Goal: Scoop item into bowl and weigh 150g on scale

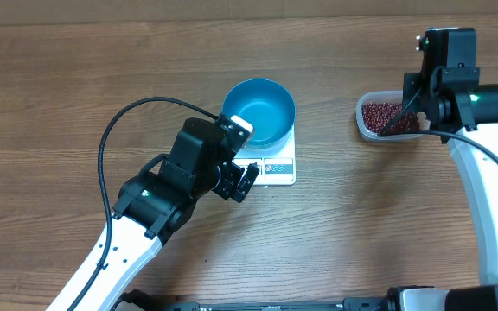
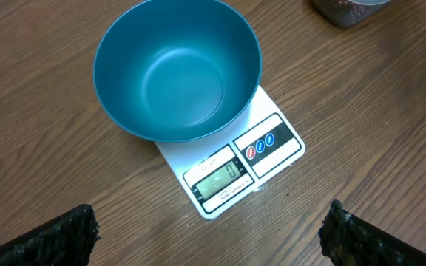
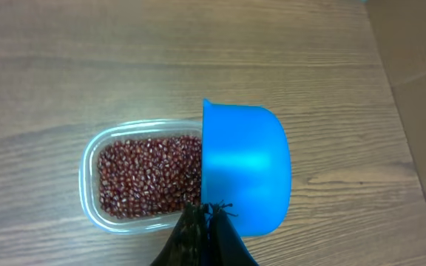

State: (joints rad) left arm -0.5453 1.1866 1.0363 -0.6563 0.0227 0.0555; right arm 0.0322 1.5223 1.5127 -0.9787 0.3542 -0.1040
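Hiding some beans (image 3: 146, 177), the scoop (image 3: 246, 174) is pinched by right gripper (image 3: 204, 222); left gripper (image 2: 209, 225) gapes.

The blue bowl (image 1: 259, 112) is sitting upright and empty on the white scale (image 1: 282, 164), near the middle of the scene, covering its far part. The scale's display strip is facing the near side, showing zero. The maroon beans (image 1: 386, 114) are lying heaped in a clear tub (image 1: 359, 117), well apart to the right.

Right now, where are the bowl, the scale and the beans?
bowl (image 2: 177, 81), left wrist view, bare inner floor.
scale (image 2: 218, 179), left wrist view, display.
beans (image 3: 145, 177), right wrist view, middle of heap.
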